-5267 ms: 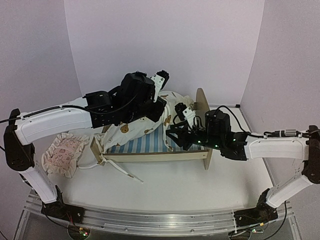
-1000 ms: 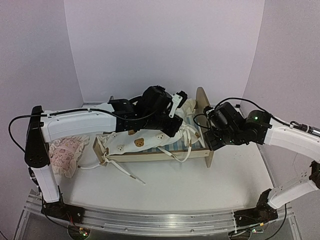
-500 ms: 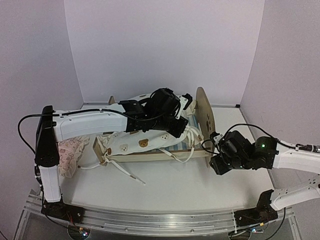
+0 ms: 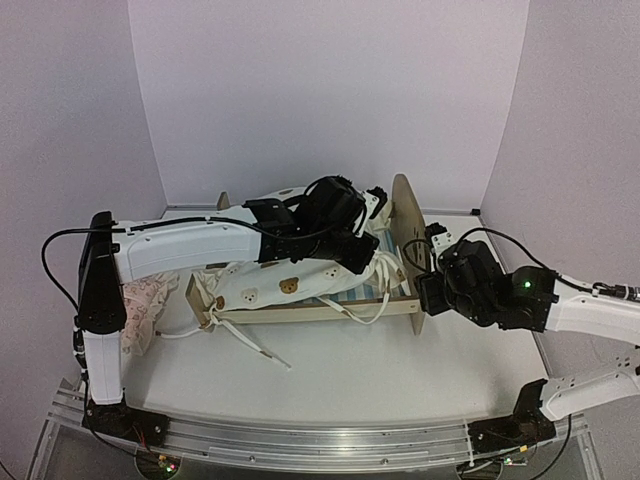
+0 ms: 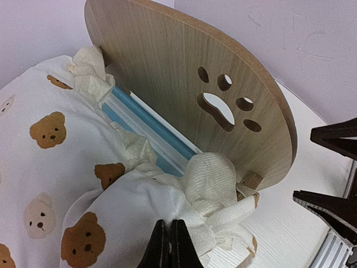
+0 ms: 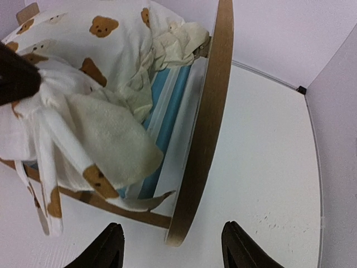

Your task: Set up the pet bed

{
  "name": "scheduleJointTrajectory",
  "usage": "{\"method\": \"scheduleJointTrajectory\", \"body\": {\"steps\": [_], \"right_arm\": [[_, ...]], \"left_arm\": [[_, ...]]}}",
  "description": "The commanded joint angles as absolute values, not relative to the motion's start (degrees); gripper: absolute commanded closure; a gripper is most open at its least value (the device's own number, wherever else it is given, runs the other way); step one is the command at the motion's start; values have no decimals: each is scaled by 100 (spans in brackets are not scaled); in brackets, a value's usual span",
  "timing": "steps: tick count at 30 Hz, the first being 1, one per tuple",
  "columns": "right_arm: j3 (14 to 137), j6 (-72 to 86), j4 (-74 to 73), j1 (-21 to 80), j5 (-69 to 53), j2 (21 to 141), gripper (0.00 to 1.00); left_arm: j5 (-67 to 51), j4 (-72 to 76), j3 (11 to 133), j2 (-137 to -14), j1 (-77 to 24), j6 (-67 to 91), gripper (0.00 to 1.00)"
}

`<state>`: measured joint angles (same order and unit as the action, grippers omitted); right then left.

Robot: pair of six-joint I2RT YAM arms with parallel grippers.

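The pet bed [image 4: 300, 313] lies across the table middle, its rounded paw-cutout headboard [image 4: 408, 215] on the right. The cream bear-print quilt [image 4: 290, 285] is bunched over the blue-and-white striped mattress [image 5: 150, 125]. My left gripper [image 5: 170, 229] is shut on a fold of the quilt [image 5: 56, 167] close to the headboard [image 5: 184, 61]; it also shows in the top view [image 4: 368, 260]. My right gripper [image 6: 173, 237] is open and empty, its jaws standing either side of the headboard's near end [image 6: 209, 111], not touching; it also shows in the top view [image 4: 425, 292].
The pinkish ruffled pillow [image 4: 140, 305] lies on the table left of the bed, partly behind the left arm. Quilt ties [image 4: 250, 345] trail over the front rail onto the table. Walls close in at the back and right.
My left gripper has carried the quilt's end rightward to the headboard. My right arm dropped away toward the front, then came back up to the headboard's near end.
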<state>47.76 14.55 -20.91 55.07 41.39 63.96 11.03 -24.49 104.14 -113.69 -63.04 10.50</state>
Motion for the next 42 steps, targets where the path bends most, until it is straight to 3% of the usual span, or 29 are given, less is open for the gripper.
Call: {"method": "scheduleJointTrajectory", "body": {"steps": [1, 15, 24, 27, 30, 31, 36, 42], "right_arm": [[5244, 1014, -1508, 5501, 4897, 6819, 43], [5157, 1340, -1459, 5159, 4914, 7277, 59], [4688, 1822, -1334, 4756, 3967, 7198, 56], [4636, 1855, -1249, 4676, 3769, 7195, 65], [4662, 1859, -1214, 4668, 3726, 7147, 95], [4695, 1855, -1220, 4667, 3740, 7097, 100], [5224, 1986, -1831, 4694, 3703, 6923, 100], [5848, 2146, -2490, 4881, 3888, 6996, 100]], "left_arm": [[1040, -2229, 10523, -11281, -6311, 1107, 100], [963, -2168, 10360, -11198, -6311, 1143, 100], [901, -2144, 10298, -11206, -6313, 1158, 100], [889, -2141, 10297, -11214, -6311, 1168, 100], [892, -2135, 10292, -11216, -6311, 1169, 100], [903, -2140, 10300, -11215, -6311, 1169, 100], [946, -2241, 10545, -11299, -6311, 1210, 92], [1002, -2664, 11385, -11795, -6311, 1213, 92]]}}
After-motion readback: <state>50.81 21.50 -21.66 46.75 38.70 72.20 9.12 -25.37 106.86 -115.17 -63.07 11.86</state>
